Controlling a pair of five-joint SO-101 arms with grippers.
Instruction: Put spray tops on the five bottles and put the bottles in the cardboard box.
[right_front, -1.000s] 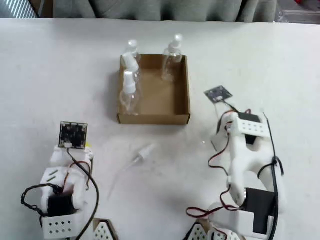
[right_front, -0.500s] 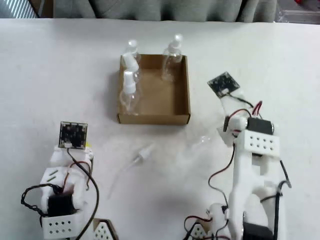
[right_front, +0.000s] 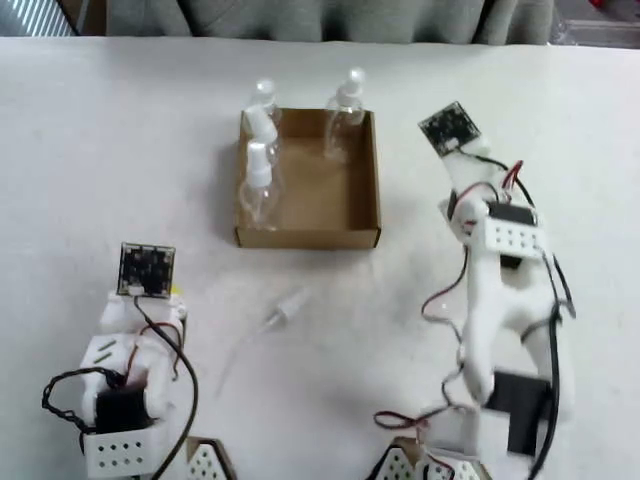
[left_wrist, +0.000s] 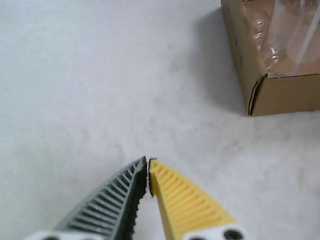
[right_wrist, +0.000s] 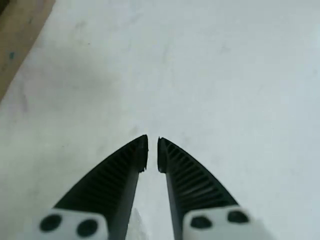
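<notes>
The white worktop (right_front: 100, 120) runs to its far edge, with open surface left of, right of and near the cardboard box (right_front: 310, 237). The right arm (right_front: 500, 300) stretches far along the box's right side, apart from it. The left arm (right_front: 125, 390) sits folded at the near left corner. The box stands mid-worktop, open-topped. Clear bottles (right_front: 258, 190) with spray tops stand in it along its left wall and at its far right corner. The left gripper (left_wrist: 148, 162) has its tips pressed together over bare worktop. The right gripper (right_wrist: 152, 145) is nearly closed, with a slim gap, pinching nothing. A loose spray top (right_front: 285, 308) lies on the worktop near the box, between the arms.
</notes>
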